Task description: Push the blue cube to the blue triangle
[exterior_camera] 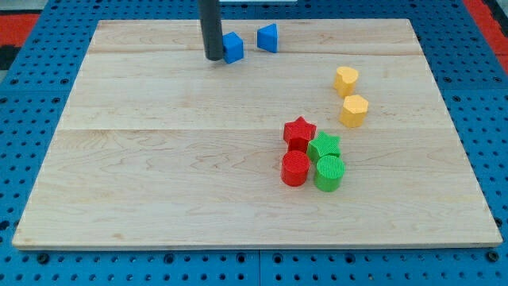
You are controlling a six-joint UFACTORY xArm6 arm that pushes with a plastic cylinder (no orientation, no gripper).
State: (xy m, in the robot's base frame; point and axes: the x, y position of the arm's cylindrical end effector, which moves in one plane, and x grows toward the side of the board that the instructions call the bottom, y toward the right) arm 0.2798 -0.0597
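my tip sits right against the blue cube's left side, blue triangle just to its right, near the board's top edge.

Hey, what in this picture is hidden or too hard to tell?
- Camera view: the rod's upper part and the arm are cut off by the view's top edge.
- My tip sits at the blue cube's left side; the rod covers that side, so contact cannot be confirmed.
- The two yellow blocks' exact shapes are too small to tell.
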